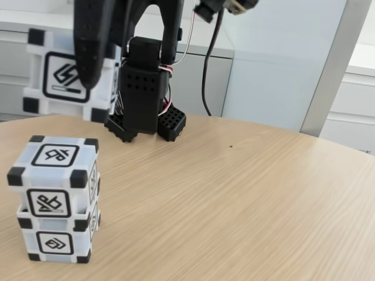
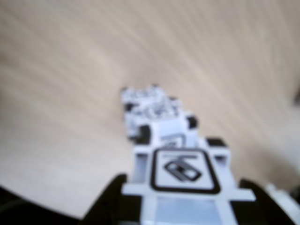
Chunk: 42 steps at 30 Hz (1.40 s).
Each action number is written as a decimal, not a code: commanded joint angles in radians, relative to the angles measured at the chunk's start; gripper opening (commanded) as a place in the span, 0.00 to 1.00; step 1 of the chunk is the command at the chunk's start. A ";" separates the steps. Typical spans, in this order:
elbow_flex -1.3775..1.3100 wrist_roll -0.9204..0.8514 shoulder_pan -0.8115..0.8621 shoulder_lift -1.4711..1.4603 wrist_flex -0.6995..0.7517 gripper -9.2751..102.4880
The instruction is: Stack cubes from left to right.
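A white glyph cube (image 1: pixel 69 73) hangs in the air, clamped between the jaws of the black gripper (image 1: pixel 94 64), above and slightly behind a two-cube stack (image 1: pixel 55 199) on the wooden table (image 1: pixel 234 205). In the blurred wrist view, the held cube (image 2: pixel 183 180) seems short of the stack (image 2: pixel 157 117).

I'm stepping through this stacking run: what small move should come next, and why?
Probably lower the held cube straight down onto the stack. The gripper has it clamped in the air, roughly above the two stacked cubes, and the wrist view shows the stack just beyond it, so a slight alignment may be needed first.
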 commanded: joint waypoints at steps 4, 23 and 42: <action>-0.005 -0.031 0.020 0.005 0.052 0.08; -0.006 -0.009 0.021 -0.092 0.052 0.08; 0.034 0.034 0.023 -0.091 0.054 0.08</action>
